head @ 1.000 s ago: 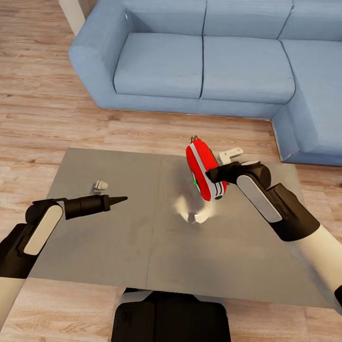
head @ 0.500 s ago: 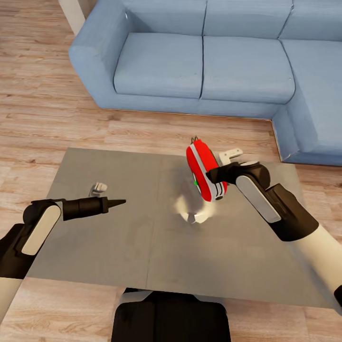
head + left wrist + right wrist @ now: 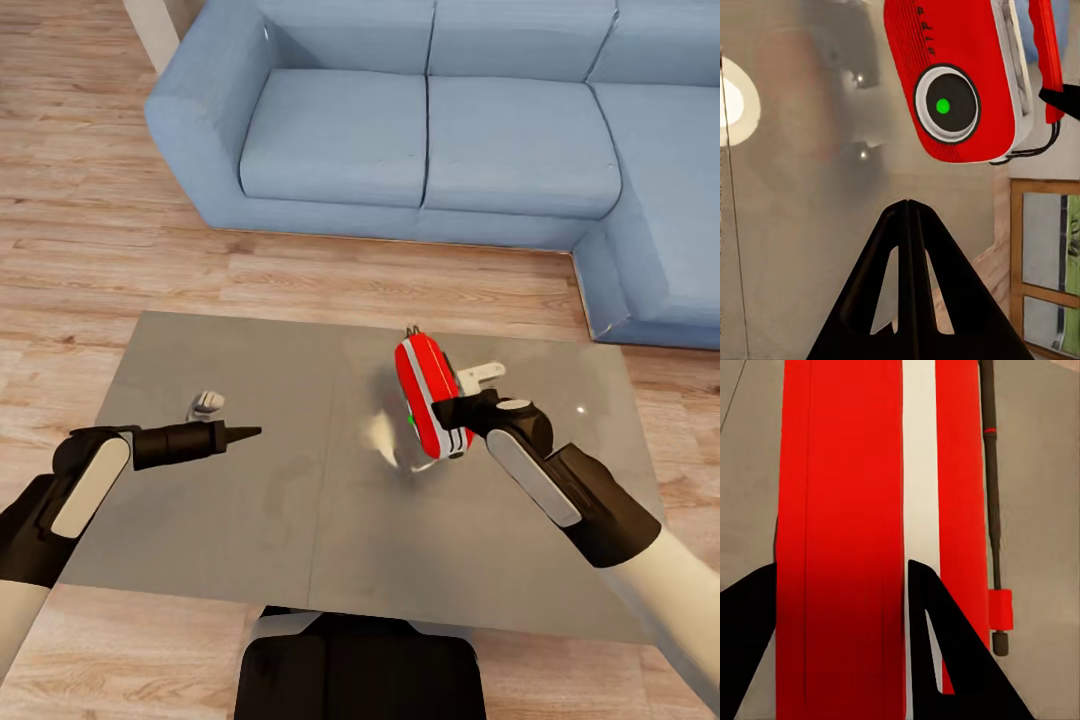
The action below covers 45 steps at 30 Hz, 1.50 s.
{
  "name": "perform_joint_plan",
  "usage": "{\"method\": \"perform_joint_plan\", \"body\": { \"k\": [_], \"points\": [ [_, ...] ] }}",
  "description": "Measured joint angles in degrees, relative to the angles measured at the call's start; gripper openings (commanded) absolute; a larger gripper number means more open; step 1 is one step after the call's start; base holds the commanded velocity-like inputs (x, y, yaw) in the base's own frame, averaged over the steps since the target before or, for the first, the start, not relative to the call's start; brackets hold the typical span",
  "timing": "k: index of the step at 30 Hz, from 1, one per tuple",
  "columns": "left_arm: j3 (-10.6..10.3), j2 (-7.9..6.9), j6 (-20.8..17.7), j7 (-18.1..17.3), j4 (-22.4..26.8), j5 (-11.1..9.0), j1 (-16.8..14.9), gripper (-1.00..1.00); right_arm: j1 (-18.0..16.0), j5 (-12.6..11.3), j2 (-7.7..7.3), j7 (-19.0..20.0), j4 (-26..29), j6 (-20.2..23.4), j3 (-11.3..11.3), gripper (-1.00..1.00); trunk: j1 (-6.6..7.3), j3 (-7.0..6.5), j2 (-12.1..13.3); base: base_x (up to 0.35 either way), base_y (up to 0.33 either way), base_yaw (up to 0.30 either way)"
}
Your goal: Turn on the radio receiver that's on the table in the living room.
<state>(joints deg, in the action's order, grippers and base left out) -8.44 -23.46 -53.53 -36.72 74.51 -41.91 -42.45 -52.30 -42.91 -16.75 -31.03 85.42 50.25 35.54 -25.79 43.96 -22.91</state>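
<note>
radio receiver [image 3: 428, 395] seemingly gripped by right claw [image 3: 447, 412]

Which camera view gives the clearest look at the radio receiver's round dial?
The left wrist view: the radio receiver faces that camera, so its dial with a green centre shows whole. The head view shows the radio edge-on, with only a green speck. The right wrist view shows just its red and white edge, between the right gripper's jaws.
</note>
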Motion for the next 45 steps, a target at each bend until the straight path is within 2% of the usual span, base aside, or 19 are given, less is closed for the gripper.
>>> {"method": "perform_joint_plan", "body": {
  "k": [5, 7, 9, 10, 13, 24, 26, 27, 29, 40, 45],
  "points": [
    [0.00, 0.01, 0.18, -0.05, -0.67, 0.00, 0.00, -1.00, 0.94, 0.48, -0.20, 0.17, 0.02, -3.85, 0.06, -1.00, 0.00, 0.00, 0.00, 0.000, 0.000, 0.000],
    [0.00, 0.01, 0.18, -0.04, -0.73, -0.01, 0.00, -1.00, 1.71, 1.59, -0.23, 0.20, -0.12, -5.19, 0.14, -1.00, 0.00, 0.00, 0.00, 0.000, 0.000, 0.000],
    [0.00, 0.04, 0.18, -0.02, -0.75, -0.02, 0.00, -1.00, 2.82, 2.95, -0.24, 0.20, -0.33, -6.31, 1.37, -1.00, 0.00, 0.00, 0.00, 0.000, 0.000, 0.000],
    [0.00, 0.03, 0.18, -0.02, -0.76, -0.01, 0.00, -1.00, 3.09, 2.50, -0.22, 0.22, -0.36, -6.92, 1.93, -1.00, 0.00, 0.00, 0.00, 0.000, 0.000, 0.000],
    [0.00, 0.00, 0.20, -0.02, -0.76, -0.01, 0.00, -1.00, 3.44, 3.76, -0.23, 0.18, -0.42, -7.09, 2.59, -1.00, 0.00, 0.00, 0.00, 0.000, 0.000, 0.000],
    [0.00, 0.08, 0.18, -0.11, -0.69, -0.01, 0.00, -1.00, 3.53, 3.93, 0.48, 0.45, -3.55, -8.95, 3.05, -1.00, 0.00, 0.00, 0.00, 0.000, 0.000, 0.000],
    [0.00, 0.08, 0.18, -0.11, -0.68, -0.01, 0.00, -1.00, 3.53, 3.75, 0.48, 0.42, -3.92, -9.79, 4.09, -1.00, 0.00, 0.00, 0.00, 0.000, 0.000, 0.000],
    [0.00, 0.08, 0.19, -0.11, -0.72, 0.00, 0.00, -1.00, 3.53, 3.59, 0.49, 0.35, -4.32, -11.71, 5.52, -1.00, 0.00, 0.00, 0.00, 0.000, 0.000, 0.000],
    [0.00, 0.08, 0.18, -0.11, -0.73, -0.01, 0.00, -1.00, 3.53, 3.74, 0.49, 0.30, -4.97, -13.89, 6.64, -1.00, 0.00, 0.00, 0.00, 0.000, 0.000, 0.000],
    [0.00, 0.14, 0.18, -0.11, -0.77, -0.09, 0.00, -1.00, 3.53, 3.64, 0.49, 0.36, -5.95, -15.85, 7.48, -1.00, 0.00, 0.00, 0.00, 0.000, 0.000, 0.000],
    [0.00, 0.15, 0.20, -0.11, -0.97, -0.09, 0.00, -1.00, 3.53, 3.56, 0.58, 0.37, -8.66, -20.02, 9.75, -1.00, 0.00, 0.00, 0.00, 0.000, 0.000, 0.000]
  ]
}}
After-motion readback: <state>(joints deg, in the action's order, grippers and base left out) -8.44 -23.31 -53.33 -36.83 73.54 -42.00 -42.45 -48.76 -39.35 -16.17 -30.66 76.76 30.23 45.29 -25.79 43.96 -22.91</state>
